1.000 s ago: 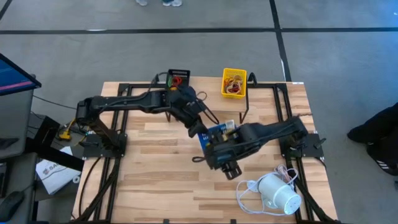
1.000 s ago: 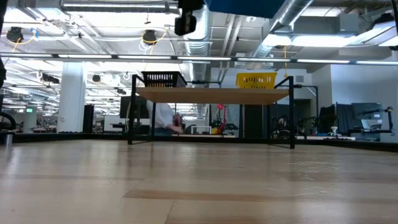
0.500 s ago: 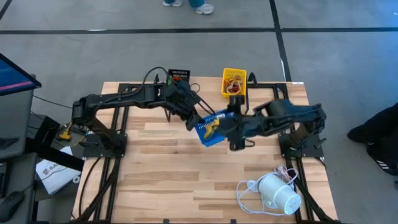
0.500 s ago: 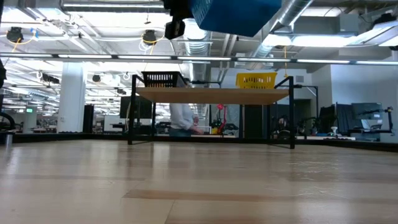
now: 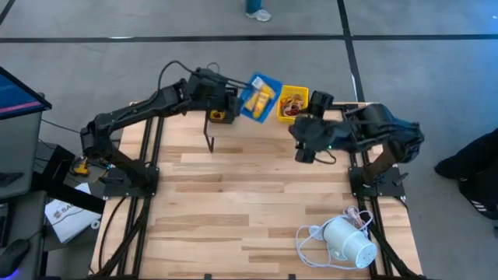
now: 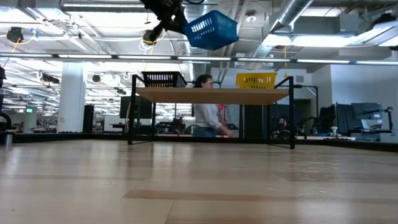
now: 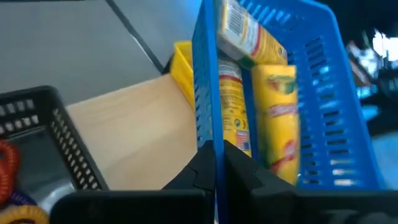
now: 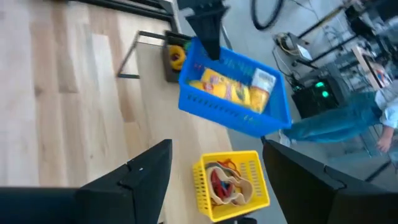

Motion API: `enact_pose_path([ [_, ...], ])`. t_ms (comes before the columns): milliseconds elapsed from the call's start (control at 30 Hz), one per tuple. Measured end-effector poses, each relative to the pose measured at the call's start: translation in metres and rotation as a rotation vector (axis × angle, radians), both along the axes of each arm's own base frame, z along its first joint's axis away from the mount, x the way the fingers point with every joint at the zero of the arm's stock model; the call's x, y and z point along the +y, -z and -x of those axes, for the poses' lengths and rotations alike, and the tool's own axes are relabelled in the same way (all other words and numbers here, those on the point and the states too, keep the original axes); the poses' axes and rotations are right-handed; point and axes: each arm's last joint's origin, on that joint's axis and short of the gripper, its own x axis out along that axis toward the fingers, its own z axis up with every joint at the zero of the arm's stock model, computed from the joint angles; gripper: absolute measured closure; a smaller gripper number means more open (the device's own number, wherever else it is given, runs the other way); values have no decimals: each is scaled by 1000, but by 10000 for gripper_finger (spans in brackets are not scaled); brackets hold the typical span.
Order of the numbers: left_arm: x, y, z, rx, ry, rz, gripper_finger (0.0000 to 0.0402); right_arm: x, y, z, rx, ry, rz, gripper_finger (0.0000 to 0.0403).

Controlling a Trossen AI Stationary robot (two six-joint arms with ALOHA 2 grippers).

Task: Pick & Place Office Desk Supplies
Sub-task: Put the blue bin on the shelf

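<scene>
My left gripper (image 5: 233,99) is shut on a blue tray (image 5: 259,96), held in the air over the table's far edge. The tray carries yellow boxes (image 7: 277,118). It hangs between the black mesh tray (image 7: 43,124), which holds rubber bands (image 7: 7,163), and the yellow tray (image 5: 293,103), which also holds rubber bands (image 8: 224,180). My right gripper (image 5: 302,138) stands open and empty just on the near side of the yellow tray, raised off the table. In the right wrist view its fingers (image 8: 146,177) stand on either side of that tray. My left gripper pinches one long wall of the blue tray at its rim (image 7: 211,134), close to a corner, one finger inside and one outside. The fingers lie along the wall. The tray (image 6: 211,29) is lifted clear, tilted, reaching out beyond the fingers toward the table's right.
A white cylindrical device (image 5: 348,243) with a white cord lies at the near right corner. A black frame (image 5: 210,136) stands along the table's far part. A person (image 6: 208,115) moves in the room behind.
My left gripper has carried the blue tray from the table's middle up and toward the far edge, and the tray has turned and tipped. My right gripper has drawn away from the tray, up and toward the far right, ending beside the yellow tray.
</scene>
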Motion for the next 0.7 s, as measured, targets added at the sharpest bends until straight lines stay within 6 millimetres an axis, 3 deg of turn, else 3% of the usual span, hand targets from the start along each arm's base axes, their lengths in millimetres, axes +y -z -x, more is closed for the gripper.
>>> enact_pose_path([
  [233,19,13,-7,-7,-155,51,400,-22,4,-8,72,5,-1,154],
  [533,30,25,-12,-1,-293,91,400,-45,10,-11,115,45,-32,154],
  [700,26,29,-15,12,-335,86,400,-51,11,-11,120,40,-61,154],
])
